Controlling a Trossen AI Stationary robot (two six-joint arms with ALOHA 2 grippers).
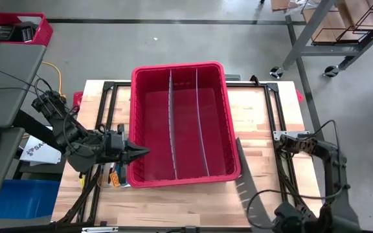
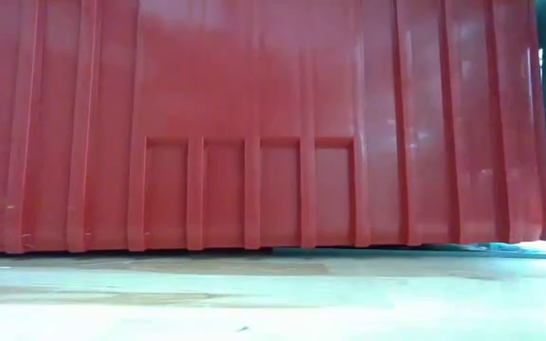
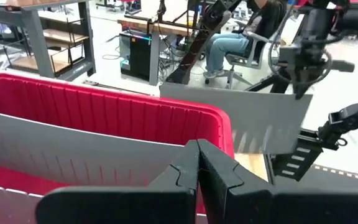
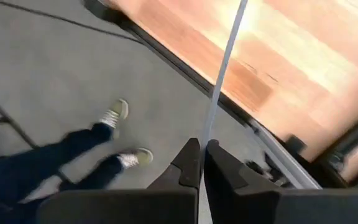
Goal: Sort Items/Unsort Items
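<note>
The red bin [image 1: 180, 77] stands mid-table with two grey dividers [image 1: 171, 123] upright in it. My left gripper [image 1: 141, 154] is shut and points level over the bin's left wall near its front corner [image 3: 197, 149]. Small items, one of them orange [image 1: 113, 176], lie on the table under that arm, left of the bin. My right gripper [image 3: 300, 92] is raised to the right of the bin and shut on a loose grey divider sheet [image 1: 246, 175]. My left gripper's shut fingertips reach past the rim of the bin's left wall [image 3: 219, 124], above the bin's inside. My right gripper pinches the grey sheet's top edge [image 3: 294, 101] near one end, between its two fingers [image 4: 188, 163]. The fingers come steeply from above, and the sheet hangs upright below them, clear of the table.
A black frame [image 1: 274, 116] lies on the wooden table around the bin. The bin's wall [image 2: 254, 123] fills the low view. A person's legs and shoes [image 4: 114, 115] are on the floor by the table's edge. Another person sits in the room beyond [image 3: 235, 43].
</note>
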